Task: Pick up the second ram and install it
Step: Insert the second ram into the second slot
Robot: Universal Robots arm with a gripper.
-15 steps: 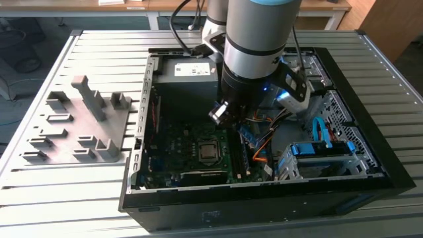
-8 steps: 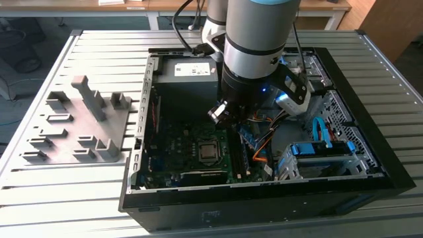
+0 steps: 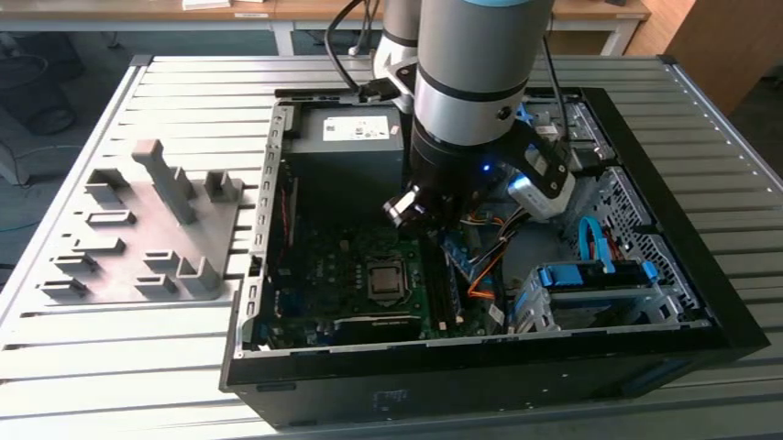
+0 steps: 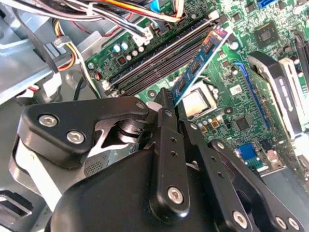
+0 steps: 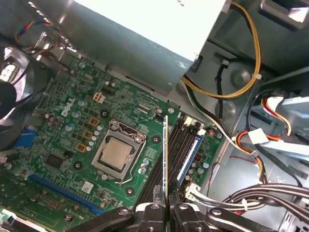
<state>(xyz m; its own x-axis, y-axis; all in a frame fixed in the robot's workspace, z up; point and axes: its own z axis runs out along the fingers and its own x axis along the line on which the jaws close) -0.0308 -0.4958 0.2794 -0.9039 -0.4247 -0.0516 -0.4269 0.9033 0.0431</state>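
Black jaws of the gripper (image 5: 166, 209) are clamped on the second ram (image 5: 166, 159), holding it on edge above the green motherboard (image 5: 53, 99). It hangs over the long slots (image 5: 177, 140), toward the exterior view's right of the silver processor (image 5: 115, 154), inside the open computer case (image 3: 490, 371).

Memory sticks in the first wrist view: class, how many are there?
2. One thin dark memory stick, held edge-on by the black gripper; one blue-labelled stick seated in a slot beside it. More may be hidden.
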